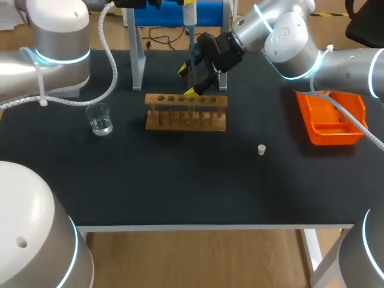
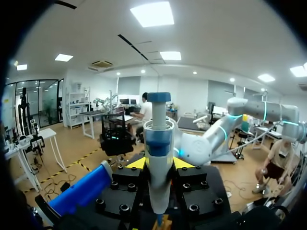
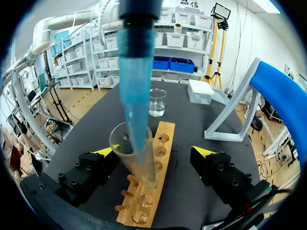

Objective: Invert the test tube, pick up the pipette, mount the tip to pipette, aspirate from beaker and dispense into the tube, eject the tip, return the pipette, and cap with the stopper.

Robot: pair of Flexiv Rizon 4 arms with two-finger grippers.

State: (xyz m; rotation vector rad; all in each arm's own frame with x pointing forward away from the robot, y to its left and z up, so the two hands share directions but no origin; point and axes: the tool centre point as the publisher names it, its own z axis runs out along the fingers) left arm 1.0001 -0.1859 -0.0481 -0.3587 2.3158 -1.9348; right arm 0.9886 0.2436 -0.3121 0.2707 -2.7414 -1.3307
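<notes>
black matting covers the table (image 1: 180, 186), and a wooden rack (image 1: 186, 120) sits near its middle, in front of a stand with a blue bar (image 1: 162, 15). the test tube (image 3: 136, 160) stands mouth up in a hole of the rack, with the right gripper (image 1: 188, 81) around it. that gripper's yellow-tipped fingers are spread wide. the right wrist view shows a clear gap between the glass and one finger, so they flank the tube and do not clamp it. the left gripper (image 2: 159, 165) is closed around the pipette (image 1: 189, 21), gripping its body from both sides and holding it upright above the rack. the translucent blue tip (image 3: 136, 86) is mounted on the pipette and reaches down into the tube's mouth. the beaker (image 1: 99, 119), with a little clear liquid in it, stands on the mat well apart from the rack on the left arm's side. the small white stopper (image 1: 261, 149) lies alone on the mat toward the right arm's side, nearer the front edge. an orange tray (image 1: 336, 129) rests close to the right edge.
</notes>
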